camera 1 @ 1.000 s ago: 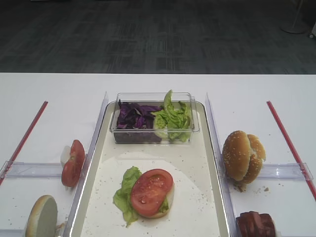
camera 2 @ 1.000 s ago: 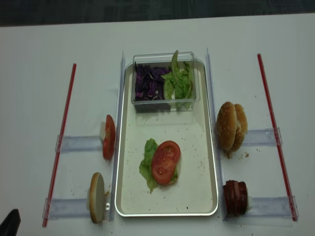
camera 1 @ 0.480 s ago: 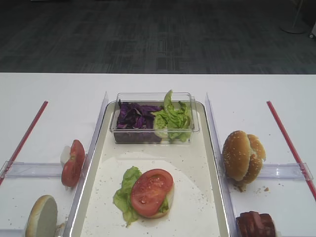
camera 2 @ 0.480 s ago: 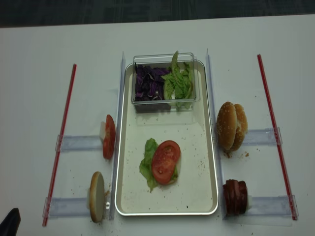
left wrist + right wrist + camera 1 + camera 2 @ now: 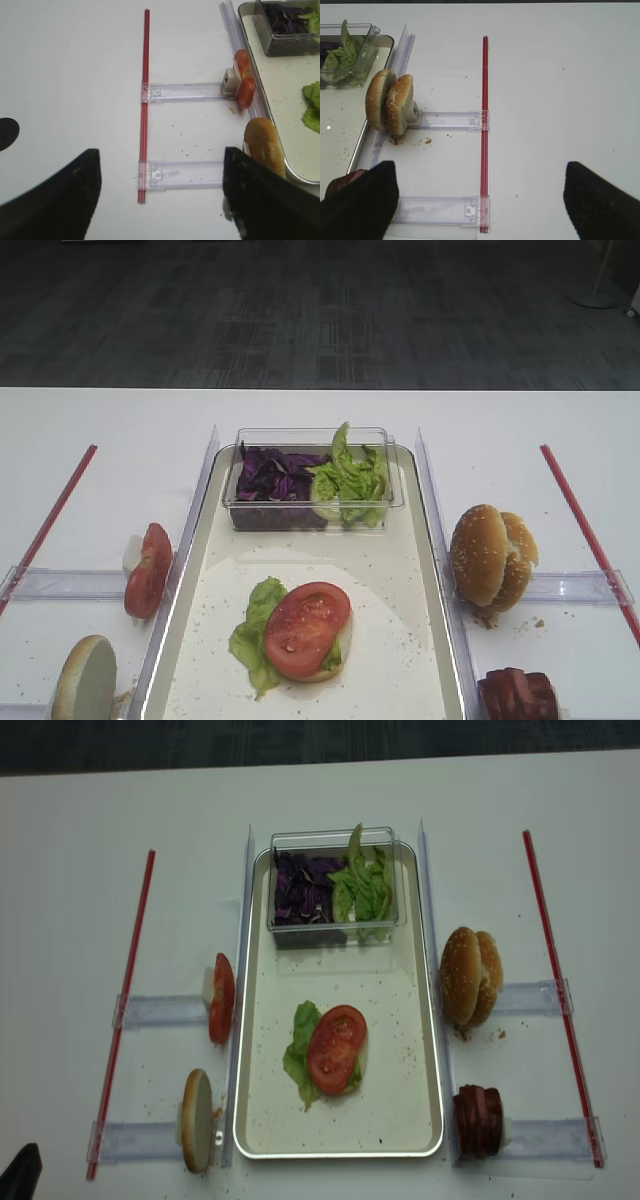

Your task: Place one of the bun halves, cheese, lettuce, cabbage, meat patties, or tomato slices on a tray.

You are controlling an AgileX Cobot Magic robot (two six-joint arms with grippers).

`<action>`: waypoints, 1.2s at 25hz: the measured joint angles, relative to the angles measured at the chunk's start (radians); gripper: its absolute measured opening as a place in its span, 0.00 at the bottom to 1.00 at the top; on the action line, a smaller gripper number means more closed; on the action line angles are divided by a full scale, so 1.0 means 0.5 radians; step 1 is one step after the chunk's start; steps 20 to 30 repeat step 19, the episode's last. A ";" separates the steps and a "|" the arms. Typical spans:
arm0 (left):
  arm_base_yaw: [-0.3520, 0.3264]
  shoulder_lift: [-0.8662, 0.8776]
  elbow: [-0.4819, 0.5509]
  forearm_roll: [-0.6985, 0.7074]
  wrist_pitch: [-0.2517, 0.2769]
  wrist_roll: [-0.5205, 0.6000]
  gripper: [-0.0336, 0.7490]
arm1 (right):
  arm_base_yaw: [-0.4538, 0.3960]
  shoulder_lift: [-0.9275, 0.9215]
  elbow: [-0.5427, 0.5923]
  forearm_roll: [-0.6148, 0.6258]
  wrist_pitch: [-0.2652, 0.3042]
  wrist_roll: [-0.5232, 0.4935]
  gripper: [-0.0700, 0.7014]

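Nearest, the left gripper [image 5: 160, 200] and right gripper [image 5: 480, 200] hang over the white table [image 5: 90, 430] with fingers spread wide, holding nothing. On the tray [image 5: 425, 570], a tomato slice [image 5: 307, 628] tops lettuce [image 5: 256, 632] and a bun half. Beyond, a clear tub [image 5: 310, 502] holds cabbage [image 5: 274, 476].

Bun half [image 5: 318, 665] mostly hidden under tomato slice [image 5: 306, 628]; brown-red discs [image 5: 518, 695] cut off by frame edge
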 joint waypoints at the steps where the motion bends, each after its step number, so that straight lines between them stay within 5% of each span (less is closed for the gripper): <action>1: 0.000 0.000 0.000 0.000 0.000 0.000 0.65 | 0.000 0.000 0.000 0.000 0.000 0.000 0.97; 30: 0.000 0.000 0.000 0.000 0.000 0.000 0.65 | 0.000 0.000 0.000 0.000 0.000 0.000 0.97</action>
